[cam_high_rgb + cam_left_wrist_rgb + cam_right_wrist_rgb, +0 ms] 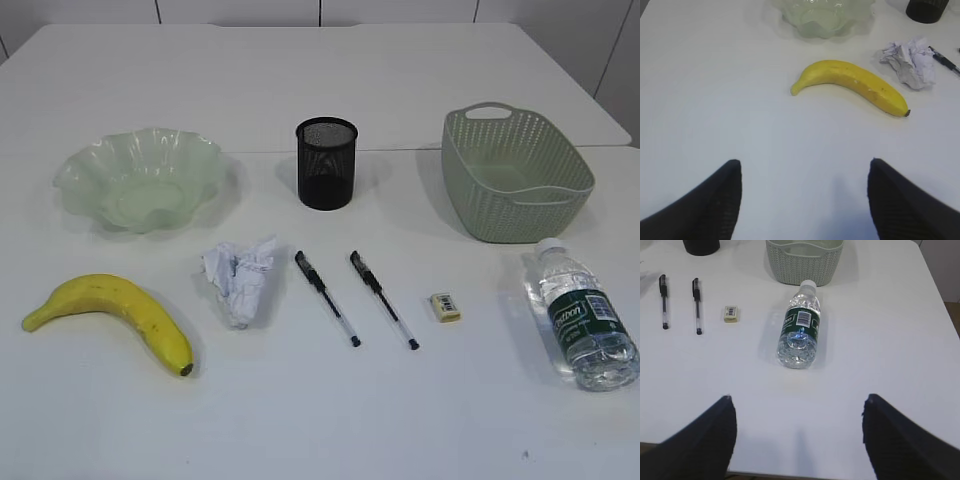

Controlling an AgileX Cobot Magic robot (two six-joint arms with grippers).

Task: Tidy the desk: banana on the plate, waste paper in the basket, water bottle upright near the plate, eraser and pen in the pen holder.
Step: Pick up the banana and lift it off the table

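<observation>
From the exterior view I see the whole tabletop (320,420) but neither arm: the banana (115,315) lies at the front left, below the frilled glass plate (140,180), with the crumpled waste paper (240,278) just to its right. Two pens (326,298) lie side by side in the middle, the eraser (445,307) to their right, and the black mesh pen holder (326,163) stands behind them. The water bottle (580,315) lies on its side at the right, cap toward the green basket (515,185). Only my wrist views show the grippers: the left gripper (802,200) has its fingers (715,200) spread wide and empty, banana ahead; the right gripper (797,440) has its fingers (900,440) equally wide, nothing held, bottle ahead.
</observation>
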